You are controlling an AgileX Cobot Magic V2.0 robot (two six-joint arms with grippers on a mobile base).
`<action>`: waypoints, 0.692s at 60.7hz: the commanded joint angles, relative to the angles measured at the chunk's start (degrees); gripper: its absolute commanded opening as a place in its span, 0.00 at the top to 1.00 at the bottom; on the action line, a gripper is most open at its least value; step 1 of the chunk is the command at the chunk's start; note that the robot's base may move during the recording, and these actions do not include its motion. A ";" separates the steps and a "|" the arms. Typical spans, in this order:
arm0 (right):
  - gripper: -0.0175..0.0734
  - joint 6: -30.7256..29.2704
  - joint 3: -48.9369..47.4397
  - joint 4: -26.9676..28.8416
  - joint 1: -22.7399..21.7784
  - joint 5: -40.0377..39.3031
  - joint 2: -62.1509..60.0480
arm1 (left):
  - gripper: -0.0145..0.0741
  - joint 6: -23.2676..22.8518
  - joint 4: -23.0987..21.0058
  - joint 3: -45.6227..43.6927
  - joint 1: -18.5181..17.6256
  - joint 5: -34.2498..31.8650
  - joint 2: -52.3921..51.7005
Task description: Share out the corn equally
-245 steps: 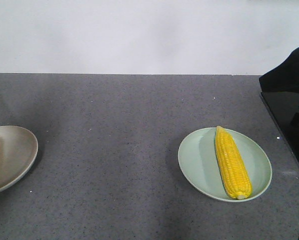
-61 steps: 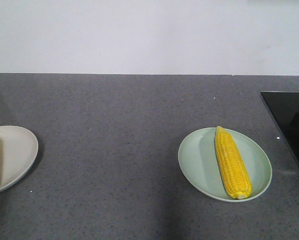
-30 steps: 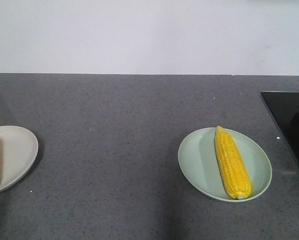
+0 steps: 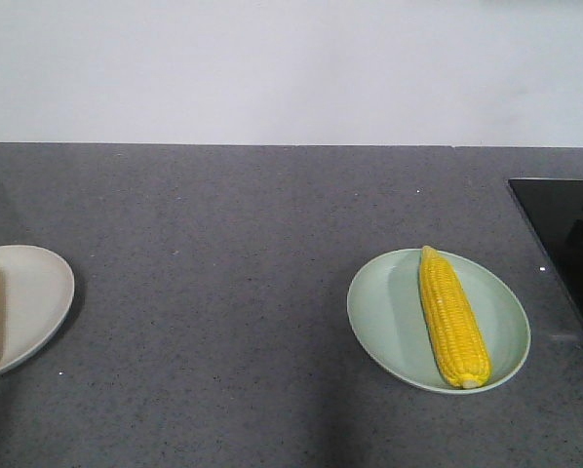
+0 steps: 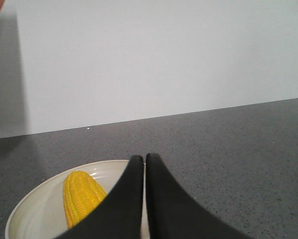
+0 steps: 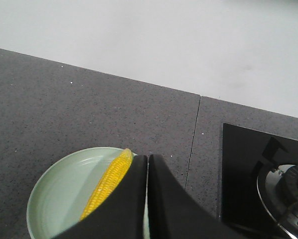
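Down at the bottom of the left wrist view, the left claw (image 5: 143, 158) has its two black fingers pressed together with nothing between them. Just past it sits a cream plate (image 5: 32, 206) at lower left, with one corn cob (image 5: 80, 195) lying on it, partly hidden by the fingers.

Likewise, at the bottom of the right wrist view the right claw (image 6: 147, 157) is pressed together and empty, above a pale green plate (image 6: 62, 186) carrying a second cob (image 6: 109, 180). A black cooktop (image 6: 243, 164) fills the lower right there.

From the front view, the green plate (image 4: 394, 322) lies right of centre on the grey speckled surface (image 4: 223, 244), its cob (image 4: 452, 317) lengthwise, tapered tip toward the top. The cream plate (image 4: 33, 292) is cut off at the left edge. A white wall (image 4: 291, 68) spans the top.
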 commanded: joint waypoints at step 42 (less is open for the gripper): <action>0.82 10.28 -1.39 -8.44 1.68 -5.82 -3.42 | 0.84 -0.59 -0.65 0.59 -0.12 -4.62 -0.83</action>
